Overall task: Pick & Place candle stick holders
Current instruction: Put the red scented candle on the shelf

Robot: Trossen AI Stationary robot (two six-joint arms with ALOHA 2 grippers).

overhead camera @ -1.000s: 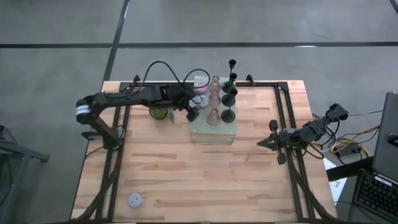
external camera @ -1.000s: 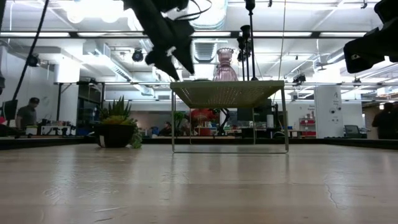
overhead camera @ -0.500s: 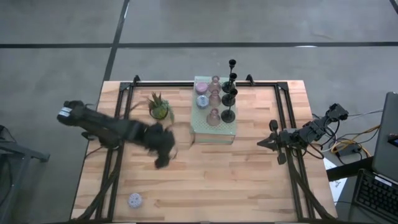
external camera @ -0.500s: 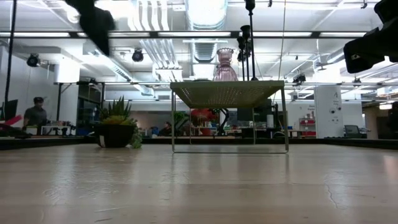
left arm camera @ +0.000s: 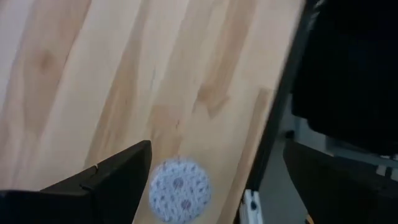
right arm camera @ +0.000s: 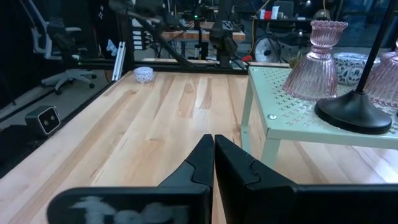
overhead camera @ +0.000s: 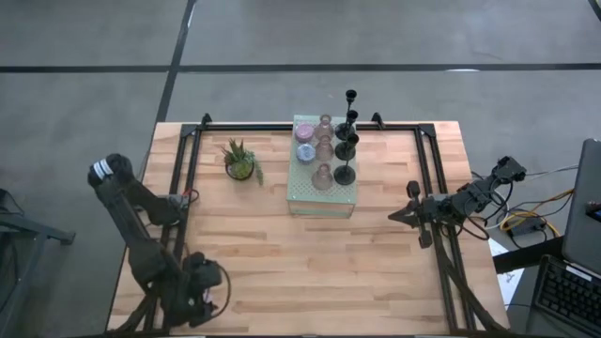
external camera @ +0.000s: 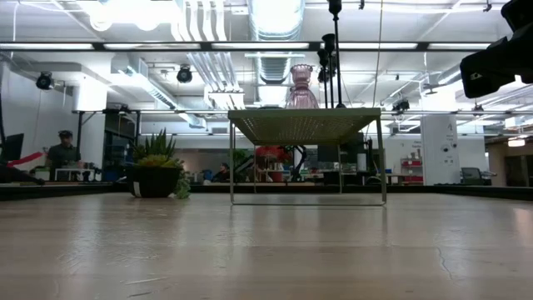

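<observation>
Several candle stick holders stand on the pale green perforated block (overhead camera: 322, 192) at the far middle: slim black ones (overhead camera: 347, 141), pink glass ones (overhead camera: 324, 150) and pale lavender ones (overhead camera: 305, 150). One more lavender holder (left arm camera: 179, 190) rests base-down on the wood at the near left corner. My left gripper (overhead camera: 202, 286) hovers over it, covering it in the high view. In the left wrist view that gripper (left arm camera: 217, 155) is open, and the holder lies between its fingers, close to one finger (left arm camera: 115, 180). My right gripper (overhead camera: 410, 215) waits shut at the table's right side.
A small green potted plant (overhead camera: 240, 161) stands left of the block. Black frame rails (overhead camera: 178, 188) run along the table's left, right and far sides. Bare wood lies in the table's middle and near part. A person (external camera: 62, 154) sits in the room far behind.
My left gripper has swung away from the block at the far middle. It has moved fast toward the table's near edge and left, and is now over the lavender holder in the near left corner. The holders on the block stand as before.
</observation>
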